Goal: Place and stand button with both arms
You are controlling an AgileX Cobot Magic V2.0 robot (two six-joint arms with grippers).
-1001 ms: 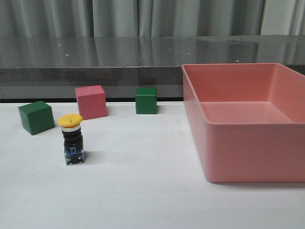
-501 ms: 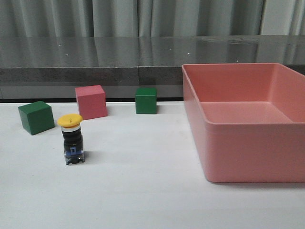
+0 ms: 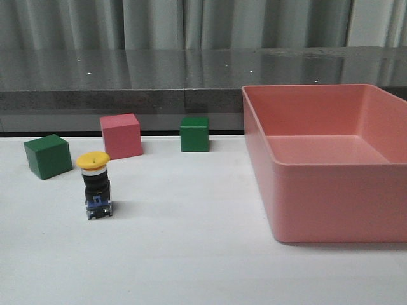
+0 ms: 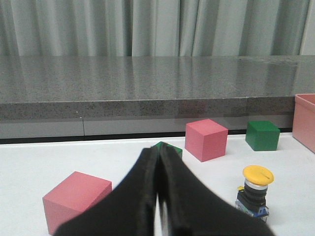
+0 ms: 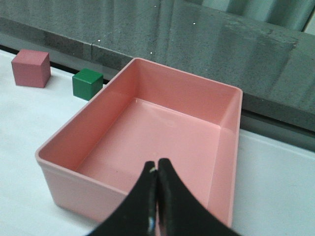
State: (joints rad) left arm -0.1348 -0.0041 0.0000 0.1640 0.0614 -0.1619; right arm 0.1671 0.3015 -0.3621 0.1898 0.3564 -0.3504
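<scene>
From the front view I see the button (image 3: pixel 95 185) already upright on the white bench (image 3: pixel 191 254), yellow cap on top and blue-grey base flat on the surface. It stands just in front of the pink cube (image 3: pixel 121 135), with one green cube (image 3: pixel 48 155) off to its left and another green cube (image 3: pixel 194 133) further back towards the pink bin (image 3: pixel 331 210). Neither arm shows in that view.

My left pincer (image 4: pixel 158 196) is closed on nothing, its fingers pressed together, with the button near it but apart. A second pink cube (image 4: pixel 76 200) sits close beside that pincer. My right pincer (image 5: pixel 156 196) is likewise closed and empty, hanging over the near wall of the bin, well apart from the button.

I judge the standing step essentially done, so doing it well now means not spoiling it. The button looks top-heavy on a small base, and a brush against the cap would probably tip it. I would move the left arm away from the button's side, lifting rather than sweeping across the bench, and keep clear of the nearby cube. I would keep the right arm on the bin's side and stay off its rim.
</scene>
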